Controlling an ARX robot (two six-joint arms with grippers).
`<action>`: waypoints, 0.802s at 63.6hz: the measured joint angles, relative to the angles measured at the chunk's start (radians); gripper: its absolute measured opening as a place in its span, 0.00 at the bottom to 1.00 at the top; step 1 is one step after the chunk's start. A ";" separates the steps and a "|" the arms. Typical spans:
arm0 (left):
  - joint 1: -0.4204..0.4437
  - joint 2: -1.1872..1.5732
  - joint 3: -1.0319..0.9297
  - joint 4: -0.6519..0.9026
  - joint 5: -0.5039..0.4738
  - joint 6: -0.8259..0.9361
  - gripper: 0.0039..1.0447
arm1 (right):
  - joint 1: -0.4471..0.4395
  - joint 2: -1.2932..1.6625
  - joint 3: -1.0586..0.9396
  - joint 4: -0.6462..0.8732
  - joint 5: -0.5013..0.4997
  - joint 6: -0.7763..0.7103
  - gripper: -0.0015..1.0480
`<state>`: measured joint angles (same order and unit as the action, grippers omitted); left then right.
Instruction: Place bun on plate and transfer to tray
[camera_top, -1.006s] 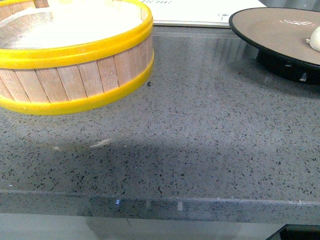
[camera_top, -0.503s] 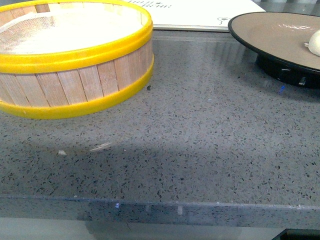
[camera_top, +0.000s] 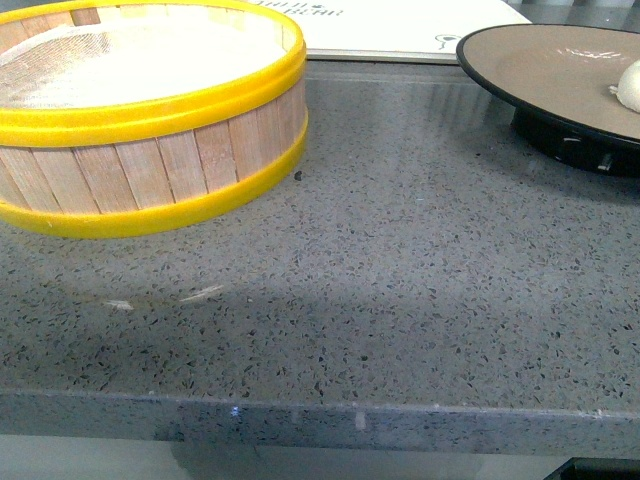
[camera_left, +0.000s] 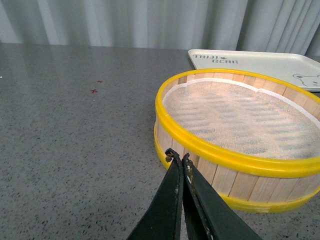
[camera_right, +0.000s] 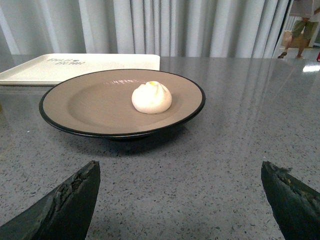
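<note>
**Bun on plate, plate not yet on tray**

Bun (camera_right: 151, 97) sat on the plate (camera_right: 90, 102), a little off the middle of the grey-brown top, resting there with nothing touching it. From the right wrist camera I saw the plate standing on the speckled grey counter (camera_top: 400, 280), its black rim whole and level. The tray (camera_right: 50, 67) lay behind the plate on the same counter. I could not tell whether their edges touched or only overlapped from that angle.

My right gripper (camera_right: 180, 167) was spread wide, its two dark fingers (camera_right: 75, 200) set far apart and low at the near edge of the view, short of the plate and gripping nothing. My left gripper (camera_left: 178, 157) had its tips pressed together with nothing pinched between them. It pointed at the wooden wall of the yellow-rimmed steamer basket (camera_left: 240, 175), and I could not tell whether it met the wood.

The white mesh cloth (camera_left: 235, 115) lined the basket and nothing lay on it. In the front camera the basket stood to the left and the plate to the right, well apart, with the tray lying behind and between them. Neither arm showed in that view. A pale curtain (camera_left: 150, 20) hung behind the counter.
</note>
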<state>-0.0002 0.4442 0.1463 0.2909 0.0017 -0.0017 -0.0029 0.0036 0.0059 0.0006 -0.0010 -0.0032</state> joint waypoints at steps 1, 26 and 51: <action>0.000 -0.003 -0.003 0.000 0.000 0.000 0.04 | 0.000 0.000 0.000 0.000 0.001 0.000 0.91; 0.000 -0.138 -0.084 -0.048 -0.002 0.000 0.04 | 0.000 0.000 0.000 0.000 0.000 0.000 0.91; 0.000 -0.246 -0.120 -0.092 -0.002 0.000 0.04 | 0.000 0.000 0.000 0.000 0.000 0.000 0.91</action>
<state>-0.0002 0.1986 0.0261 0.1989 -0.0002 -0.0021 -0.0029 0.0036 0.0059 0.0006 -0.0010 -0.0032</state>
